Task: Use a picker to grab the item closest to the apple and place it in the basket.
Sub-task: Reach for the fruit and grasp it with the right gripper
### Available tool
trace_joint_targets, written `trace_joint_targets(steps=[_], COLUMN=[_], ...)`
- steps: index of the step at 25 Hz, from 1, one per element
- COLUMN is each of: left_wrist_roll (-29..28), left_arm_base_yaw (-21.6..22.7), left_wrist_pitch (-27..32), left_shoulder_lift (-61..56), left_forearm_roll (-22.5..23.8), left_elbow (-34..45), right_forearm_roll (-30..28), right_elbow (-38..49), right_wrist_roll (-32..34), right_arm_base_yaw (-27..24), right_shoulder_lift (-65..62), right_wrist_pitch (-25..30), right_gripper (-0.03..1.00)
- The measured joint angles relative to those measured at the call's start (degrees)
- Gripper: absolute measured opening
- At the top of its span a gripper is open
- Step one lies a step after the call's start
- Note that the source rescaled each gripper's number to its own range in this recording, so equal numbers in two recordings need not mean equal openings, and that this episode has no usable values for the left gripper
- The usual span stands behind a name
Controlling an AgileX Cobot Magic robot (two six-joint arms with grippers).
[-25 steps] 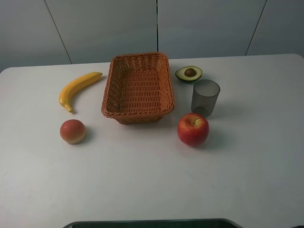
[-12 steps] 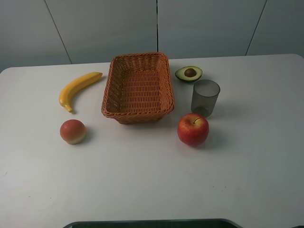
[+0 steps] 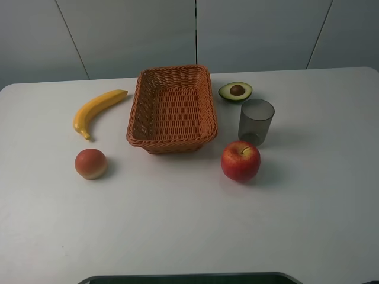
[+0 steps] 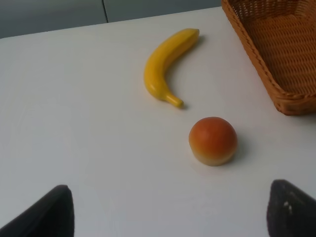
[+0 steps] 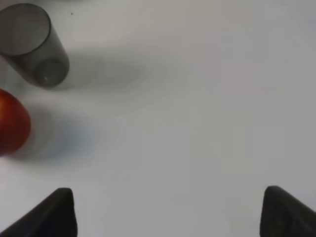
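Note:
A red apple [image 3: 241, 161] sits on the white table, right of the wicker basket [image 3: 172, 109]. Just behind the apple stands a dark translucent cup [image 3: 256, 121], the thing nearest to it; the right wrist view shows the cup [image 5: 32, 44] upright and the apple's edge [image 5: 12, 128]. Neither arm shows in the exterior high view. My left gripper [image 4: 170, 210] is open, its dark fingertips [image 4: 47, 212] wide apart over bare table near the peach. My right gripper [image 5: 168, 210] is open too, empty, off to the side of cup and apple.
A halved avocado [image 3: 235, 91] lies behind the cup. Left of the basket lie a banana [image 3: 96, 110] and a peach-like fruit [image 3: 90, 163], both also in the left wrist view: banana [image 4: 165, 64], fruit [image 4: 213, 140]. The basket holds nothing.

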Motion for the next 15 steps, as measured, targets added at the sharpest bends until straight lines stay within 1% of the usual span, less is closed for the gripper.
trace_joint_targets(steps=[2, 4, 8, 10, 15], left_wrist_roll=[0.00, 0.00, 0.00, 0.00, 0.00], left_arm_base_yaw=[0.00, 0.00, 0.00, 0.00, 0.00], left_wrist_pitch=[0.00, 0.00, 0.00, 0.00, 0.00], left_shoulder_lift=[0.00, 0.00, 0.00, 0.00, 0.00], left_forearm_roll=[0.00, 0.00, 0.00, 0.00, 0.00], left_elbow=[0.00, 0.00, 0.00, 0.00, 0.00], right_forearm_roll=[0.00, -0.12, -0.01, 0.11, 0.56], right_elbow=[-0.13, -0.18, -1.71, -4.09, -11.15], right_wrist_roll=[0.92, 2.59, 5.42, 5.73, 6.82], right_arm_base_yaw=[0.53, 3.03, 11.54, 14.36, 18.12], right_shoulder_lift=[4.62, 9.67, 19.62, 24.78, 37.67], right_wrist_pitch=[-1.69, -3.56, -7.73, -9.11, -10.73], right_gripper=[0.80, 0.80, 0.80, 0.80, 0.80])
